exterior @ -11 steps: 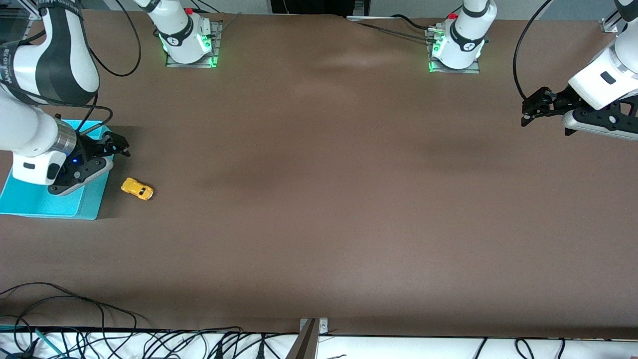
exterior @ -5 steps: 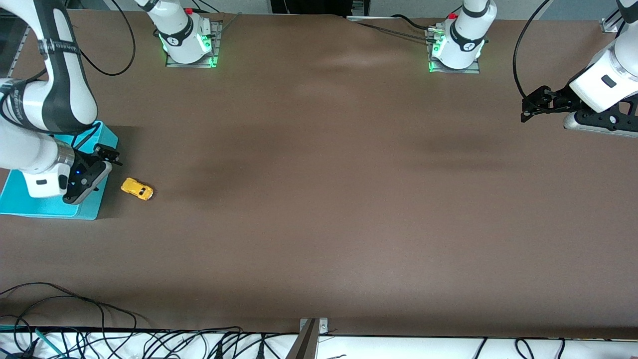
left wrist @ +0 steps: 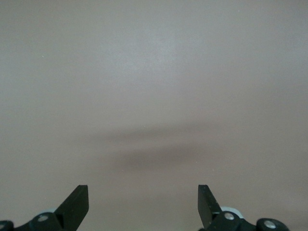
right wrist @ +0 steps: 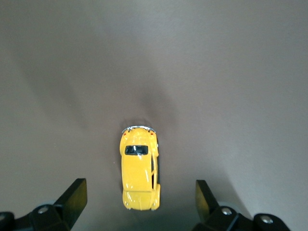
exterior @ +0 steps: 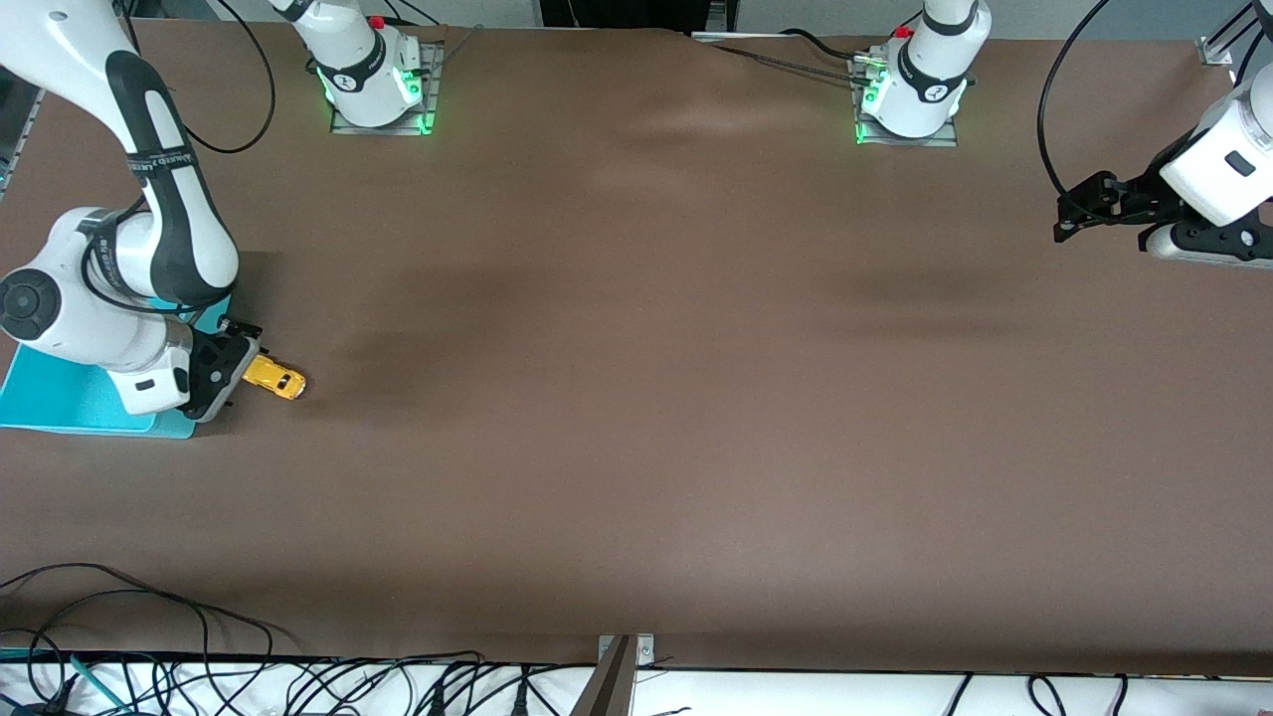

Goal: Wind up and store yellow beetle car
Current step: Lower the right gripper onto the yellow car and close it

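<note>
The yellow beetle car (exterior: pixel 275 379) stands on the brown table beside the turquoise bin (exterior: pixel 60 403), at the right arm's end. My right gripper (exterior: pixel 242 358) is low over the car's end nearest the bin. In the right wrist view the car (right wrist: pixel 139 168) lies lengthwise below the open fingers (right wrist: pixel 74 196) of the right gripper (right wrist: pixel 140 193), which do not touch it. My left gripper (exterior: pixel 1079 204) waits open and empty above the table at the left arm's end. The left wrist view shows the left gripper (left wrist: pixel 143 197) over bare table only.
The right arm's body covers part of the bin. Cables (exterior: pixel 149 676) lie along the table edge nearest the front camera. The two arm bases (exterior: pixel 373 89) stand at the edge farthest from it.
My right gripper has moved from over the bin's edge down toward the car and is still above it. The left gripper has drifted slightly toward its end of the table.
</note>
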Robot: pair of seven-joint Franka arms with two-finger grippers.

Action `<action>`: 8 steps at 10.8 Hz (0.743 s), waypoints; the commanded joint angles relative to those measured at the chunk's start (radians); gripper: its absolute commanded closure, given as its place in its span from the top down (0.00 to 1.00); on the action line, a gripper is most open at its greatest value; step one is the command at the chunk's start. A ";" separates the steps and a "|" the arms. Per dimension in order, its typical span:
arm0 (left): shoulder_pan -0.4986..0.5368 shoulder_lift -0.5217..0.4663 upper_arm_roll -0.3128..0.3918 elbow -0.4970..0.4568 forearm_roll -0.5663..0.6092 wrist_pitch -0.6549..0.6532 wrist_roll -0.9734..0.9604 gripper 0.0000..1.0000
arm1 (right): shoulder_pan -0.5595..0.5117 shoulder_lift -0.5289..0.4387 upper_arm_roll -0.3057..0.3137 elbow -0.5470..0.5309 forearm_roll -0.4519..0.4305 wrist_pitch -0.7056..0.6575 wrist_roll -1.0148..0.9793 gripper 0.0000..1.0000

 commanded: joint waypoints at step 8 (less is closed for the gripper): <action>0.003 -0.003 -0.002 0.020 -0.031 -0.025 -0.009 1.00 | -0.058 0.058 0.011 -0.082 -0.001 0.196 -0.164 1.00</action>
